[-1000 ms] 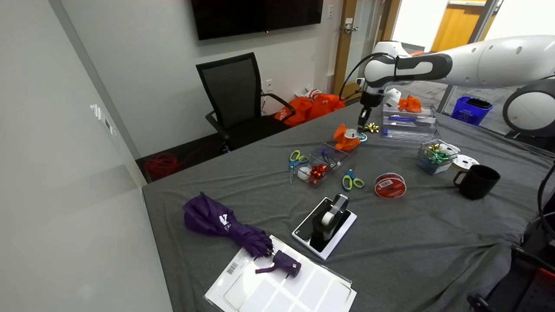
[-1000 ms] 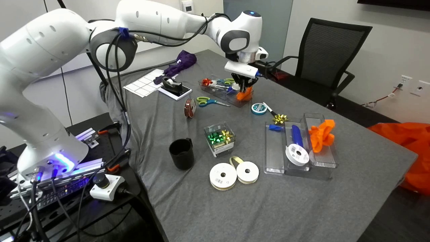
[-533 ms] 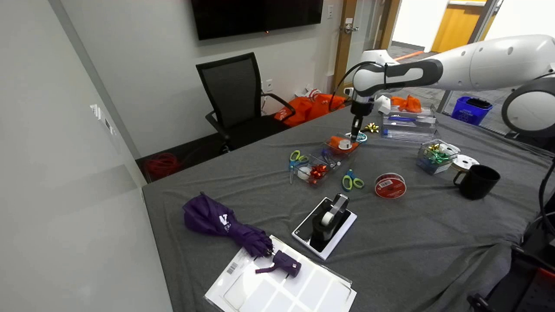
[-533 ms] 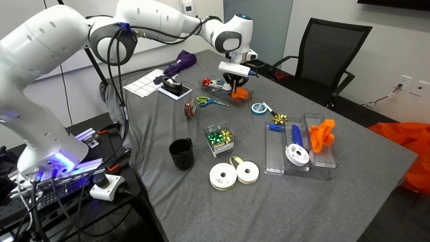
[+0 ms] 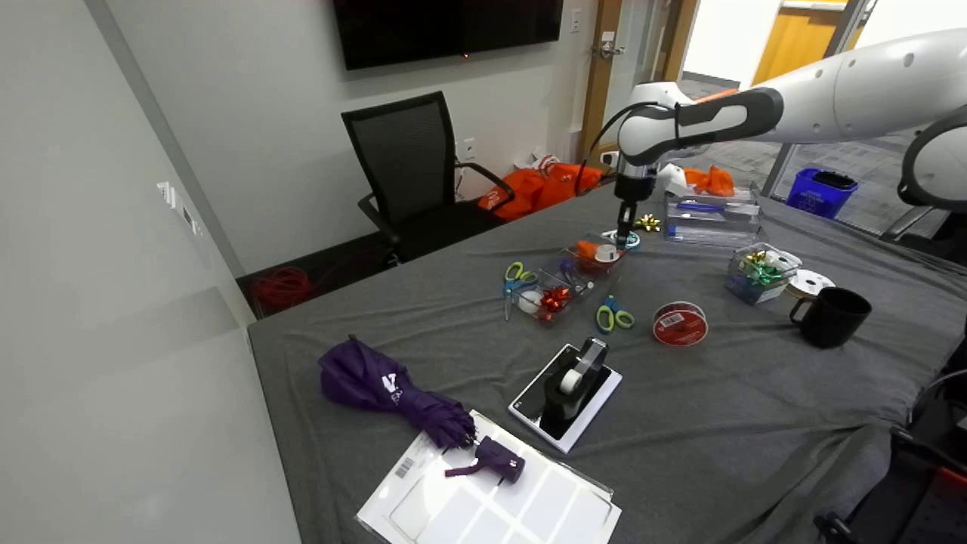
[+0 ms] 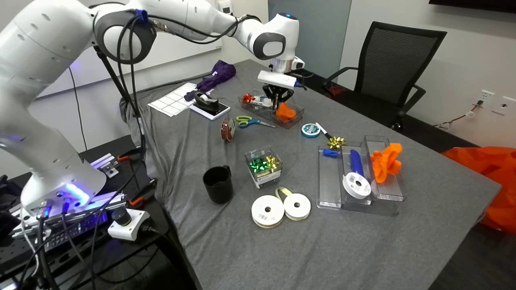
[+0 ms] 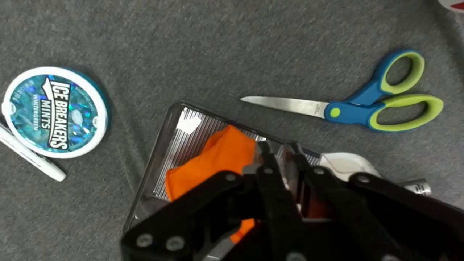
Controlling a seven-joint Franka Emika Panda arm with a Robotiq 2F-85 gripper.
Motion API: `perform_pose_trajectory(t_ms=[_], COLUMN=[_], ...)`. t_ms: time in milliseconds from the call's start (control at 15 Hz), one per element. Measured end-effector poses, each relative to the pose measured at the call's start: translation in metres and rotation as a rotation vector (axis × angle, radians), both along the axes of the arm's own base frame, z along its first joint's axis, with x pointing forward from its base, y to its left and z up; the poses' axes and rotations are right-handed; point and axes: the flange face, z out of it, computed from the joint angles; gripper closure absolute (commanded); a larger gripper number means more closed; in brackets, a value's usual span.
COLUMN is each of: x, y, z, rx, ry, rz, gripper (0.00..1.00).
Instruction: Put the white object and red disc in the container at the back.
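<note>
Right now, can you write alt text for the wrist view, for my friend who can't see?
The robot's dark gripper hides part of a clear plastic box holding a crumpled orange thing. A round pack of mints and a white pen are on the left; scissors with blue-and-green handles lie at upper right.

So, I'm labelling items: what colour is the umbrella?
The umbrella is purple, clearest in an exterior view.

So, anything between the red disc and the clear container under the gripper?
Yes: a pair of blue-and-green scissors lies flat between the red disc and the container. The container's own wall follows; lifting the disc should probably clear both.
</note>
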Motion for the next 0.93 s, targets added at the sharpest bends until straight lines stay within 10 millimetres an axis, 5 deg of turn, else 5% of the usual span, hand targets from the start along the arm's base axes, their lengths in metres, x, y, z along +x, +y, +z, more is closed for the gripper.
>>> perform_pose_trajectory(t_ms=[533, 933], x=[-0.016, -0.020], y=[0.043, 0.045], z=[-0.012, -0.019], rx=[0.127, 0.170], ry=[0.007, 0.041], rz=[0.030, -0.118], gripper=[0.97, 0.97])
